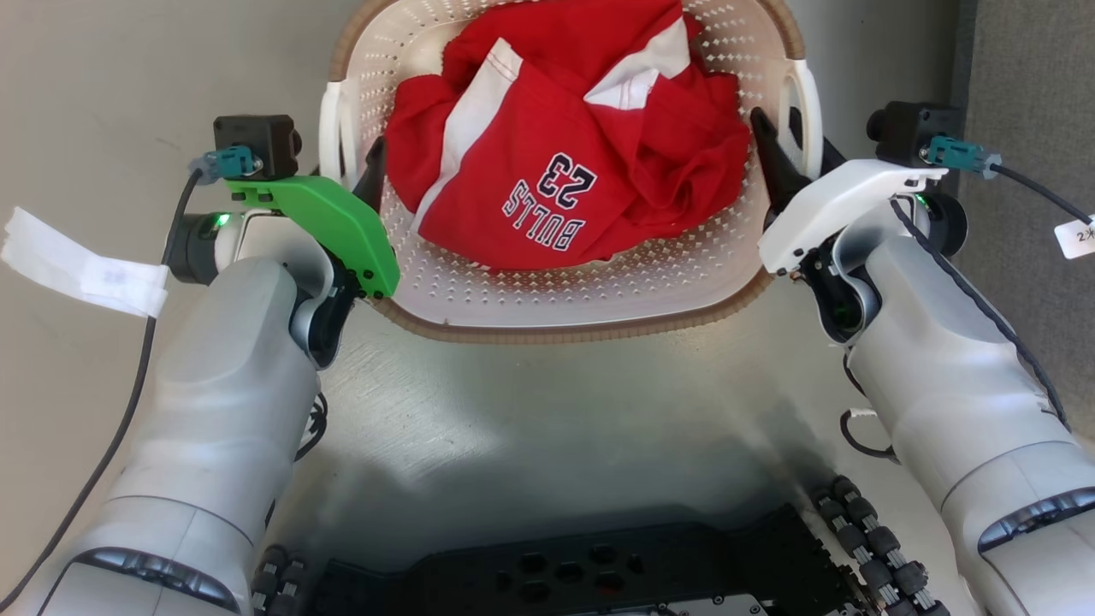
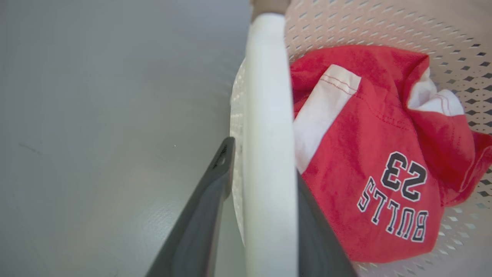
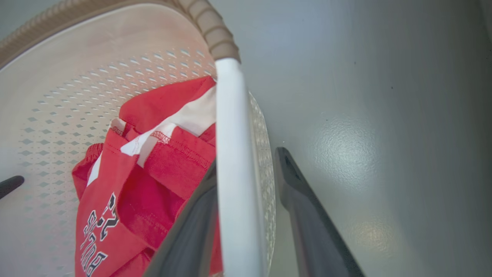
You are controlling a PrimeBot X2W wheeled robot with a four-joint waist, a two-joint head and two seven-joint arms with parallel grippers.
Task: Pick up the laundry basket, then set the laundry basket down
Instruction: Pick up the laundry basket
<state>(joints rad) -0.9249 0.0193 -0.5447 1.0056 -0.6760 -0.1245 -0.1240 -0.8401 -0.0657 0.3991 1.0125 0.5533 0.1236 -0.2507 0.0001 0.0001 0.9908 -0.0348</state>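
Head view showed the laundry basket (image 1: 556,291) at the upper middle of the frame, between my two wrists, over the pale grey floor (image 1: 513,419). I could not tell whether its base touched the floor.

A crumpled red garment (image 1: 556,162) with white panels lay inside it. It read "BULLS" and "23" in dark letters edged in white, upside down in that frame.

My left gripper (image 1: 355,162) sat at the basket's white left handle (image 1: 329,128), under a green wrist cover (image 1: 334,224). In the left wrist view the gripper (image 2: 265,169) had its jaws spread, one on each side of that handle (image 2: 269,96), the inner one over the garment (image 2: 369,154). A thin gap showed beside the outer one.

My right gripper (image 1: 783,128) stood at the right handle (image 1: 808,107). In the right wrist view it (image 3: 248,161) was spread the same way about the handle (image 3: 234,134), with the outer jaw apart from it.

A paper tag (image 1: 1076,238) at the right edge of the head view began with "2". The writing on a white tape label (image 1: 85,272) at the left was too faint to read.
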